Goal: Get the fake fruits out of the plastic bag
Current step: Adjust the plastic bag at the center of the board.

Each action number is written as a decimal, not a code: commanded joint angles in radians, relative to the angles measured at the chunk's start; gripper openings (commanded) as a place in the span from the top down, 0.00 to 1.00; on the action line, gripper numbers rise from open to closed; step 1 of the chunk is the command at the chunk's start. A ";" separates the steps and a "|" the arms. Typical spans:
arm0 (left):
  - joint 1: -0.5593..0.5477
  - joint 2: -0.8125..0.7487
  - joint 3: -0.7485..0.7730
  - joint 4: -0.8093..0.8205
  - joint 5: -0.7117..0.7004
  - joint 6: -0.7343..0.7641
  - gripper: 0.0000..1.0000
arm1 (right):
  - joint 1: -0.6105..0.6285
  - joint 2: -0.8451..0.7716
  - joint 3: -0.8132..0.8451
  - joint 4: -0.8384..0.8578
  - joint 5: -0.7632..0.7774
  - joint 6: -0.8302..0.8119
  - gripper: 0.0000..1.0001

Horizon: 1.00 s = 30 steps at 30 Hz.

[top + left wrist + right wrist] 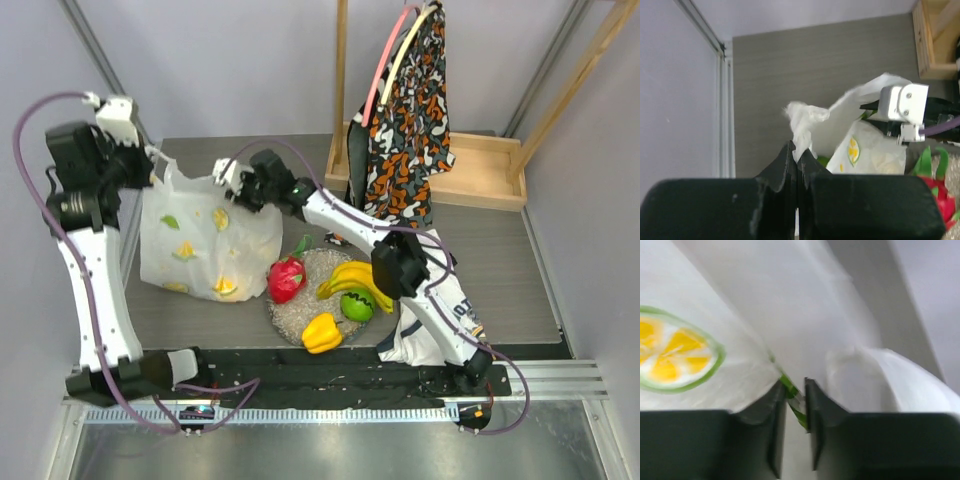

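Observation:
The white plastic bag (200, 245), printed with lemon slices, stands lifted at the left of the table. My left gripper (158, 172) is shut on its left handle (802, 117), and the film bunches out past the fingertips (790, 150). My right gripper (228, 183) is at the bag's upper right edge. Its jaws stand a narrow gap apart with a green-edged fold of the bag (790, 386) between them. Outside the bag lie a red fruit (287, 278), yellow bananas (352, 277), a green ball (357, 305) and a yellow pepper (322, 332). Whatever the bag holds is hidden.
The loose fruits lie on a round speckled mat (296, 312) in front of the right arm. An orange-black patterned cloth bag (405, 130) hangs from a wooden frame over a wooden tray (480, 170) at the back right. A white jersey (440, 325) lies under the right arm.

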 commanded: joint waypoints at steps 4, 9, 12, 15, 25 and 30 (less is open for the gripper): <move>0.005 0.279 0.484 0.271 0.007 -0.102 1.00 | -0.203 0.074 0.267 0.201 0.206 0.090 0.99; 0.005 0.304 0.546 0.316 0.053 -0.138 1.00 | -0.218 -0.173 -0.064 0.372 0.105 0.120 0.99; 0.005 0.180 0.342 0.320 0.123 -0.089 1.00 | -0.199 -0.330 -0.291 0.406 0.003 0.179 0.99; 0.005 0.022 0.041 0.299 0.169 0.020 1.00 | -0.119 -0.445 -0.542 0.337 -0.076 0.134 0.99; 0.004 -0.247 -0.414 -0.148 0.174 0.262 1.00 | 0.079 -0.500 -0.766 -0.079 -0.207 0.024 0.50; 0.004 -0.345 -0.460 -0.276 0.087 0.359 1.00 | 0.027 -0.542 -0.594 -0.190 -0.320 0.093 0.44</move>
